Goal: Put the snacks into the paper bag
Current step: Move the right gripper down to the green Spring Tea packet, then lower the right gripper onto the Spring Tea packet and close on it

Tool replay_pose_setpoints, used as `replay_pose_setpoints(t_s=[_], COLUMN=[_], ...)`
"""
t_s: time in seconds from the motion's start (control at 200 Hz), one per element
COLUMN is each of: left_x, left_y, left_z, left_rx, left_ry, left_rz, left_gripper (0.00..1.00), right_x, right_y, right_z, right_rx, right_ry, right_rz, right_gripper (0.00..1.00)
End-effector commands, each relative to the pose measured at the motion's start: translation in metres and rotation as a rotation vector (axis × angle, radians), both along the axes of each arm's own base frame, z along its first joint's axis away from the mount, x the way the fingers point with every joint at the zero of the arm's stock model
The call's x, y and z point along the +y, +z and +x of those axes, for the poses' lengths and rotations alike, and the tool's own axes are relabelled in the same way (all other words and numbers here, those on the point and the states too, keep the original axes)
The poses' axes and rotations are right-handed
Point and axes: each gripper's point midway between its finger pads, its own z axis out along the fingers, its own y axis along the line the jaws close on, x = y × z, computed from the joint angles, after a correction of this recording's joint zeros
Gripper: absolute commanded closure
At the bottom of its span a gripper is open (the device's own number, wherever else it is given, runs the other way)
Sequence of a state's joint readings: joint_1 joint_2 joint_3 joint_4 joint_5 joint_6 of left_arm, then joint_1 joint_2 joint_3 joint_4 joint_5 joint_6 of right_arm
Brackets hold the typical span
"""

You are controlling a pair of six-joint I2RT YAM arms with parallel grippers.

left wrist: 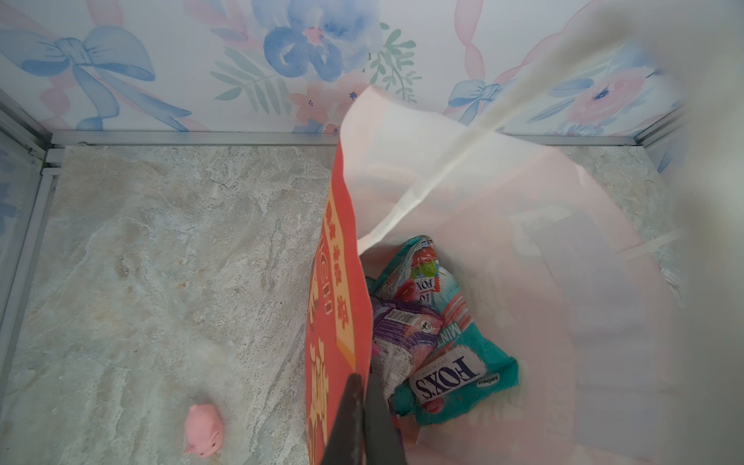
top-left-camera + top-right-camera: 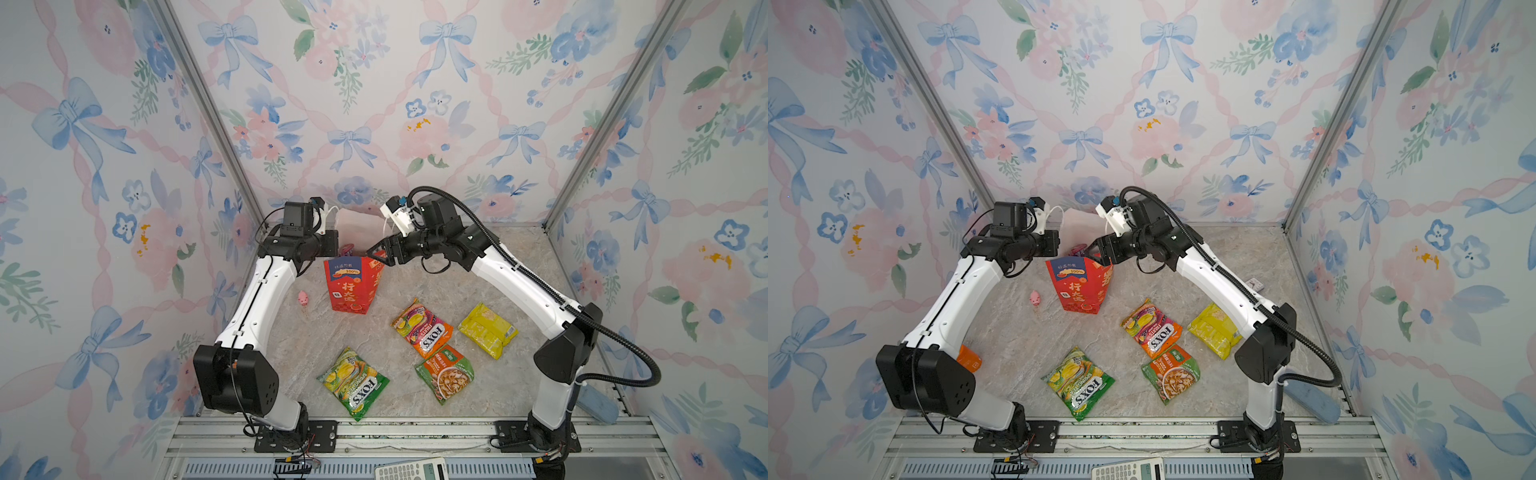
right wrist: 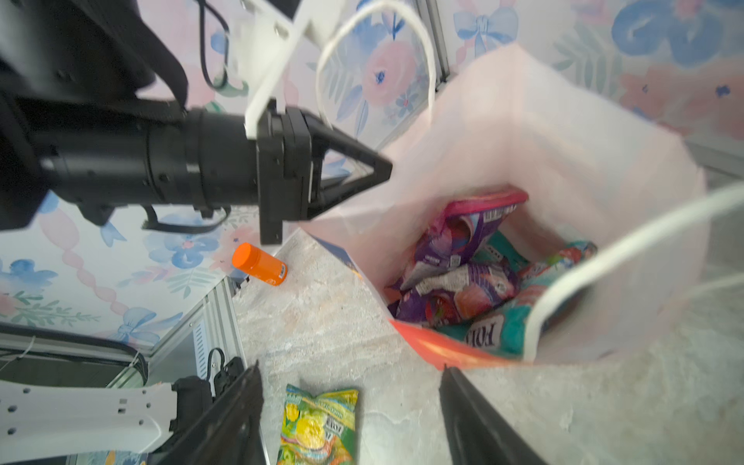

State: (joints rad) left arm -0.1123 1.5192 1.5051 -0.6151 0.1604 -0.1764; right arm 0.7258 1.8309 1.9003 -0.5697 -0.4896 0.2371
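Bag (image 2: 352, 291) standing upright, L gripper (image 1: 361, 378) pinching its rim w/ jaws pressed together; R gripper (image 3: 350, 367) hovering by rim, jaws spread, empty; teal packet (image 1: 455, 362) lying inside.

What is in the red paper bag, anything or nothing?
Partly filled. The paper bag stands upright and open; the wrist views show a teal FOX'S packet and purple packets lying inside on its bottom.

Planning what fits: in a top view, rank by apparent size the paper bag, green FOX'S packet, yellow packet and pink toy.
Largest: paper bag; green FOX'S packet and yellow packet look about alike, so unranked; pink toy smallest.
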Motion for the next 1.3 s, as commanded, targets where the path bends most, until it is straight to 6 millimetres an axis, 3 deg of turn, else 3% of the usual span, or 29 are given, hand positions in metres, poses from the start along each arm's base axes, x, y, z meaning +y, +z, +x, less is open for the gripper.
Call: replay_pose_setpoints(t_s=[0.0,0.165,0.33,0.6,0.75,0.995,1.295], left_x=[0.004,0.004,0.003,0.001,0.001,0.002,0.004], left_y=[0.001,0.001,0.003,0.004,0.006,0.009,0.012], left_z=[-0.002,-0.002,-0.003,-0.004,-0.004,-0.005,-0.007], left_rx=[-0.011,-0.012,-0.014,-0.015,-0.019,-0.028,-0.036], left_ry=[-0.003,-0.002,-0.003,-0.011,-0.013,-0.007,-0.005], left_rz=[0.019,0.021,0.018,0.008,0.006,0.011,0.016], left_gripper=[1.0,1.0,1.0,1.0,1.0,1.0,1.0], right_x=[-0.006,-0.014,-0.007,0.018,0.032,0.057,0.07], right_y=[-0.009,-0.078,-0.143,-0.216,-0.239,-0.25,-0.262], right_z=[-0.03,-0.063,-0.098,-0.142,-0.158,-0.184,-0.197], right_rx=[-0.029,0.055,0.133,0.086,0.055,-0.043,-0.115], right_ry=[0.047,0.071,0.129,0.255,0.333,0.438,0.503], right_rz=[-0.007,-0.128,-0.244,-0.463,-0.533,-0.584,-0.68], right_gripper=[0.31,0.35,0.37,0.37,0.31,0.0,0.03])
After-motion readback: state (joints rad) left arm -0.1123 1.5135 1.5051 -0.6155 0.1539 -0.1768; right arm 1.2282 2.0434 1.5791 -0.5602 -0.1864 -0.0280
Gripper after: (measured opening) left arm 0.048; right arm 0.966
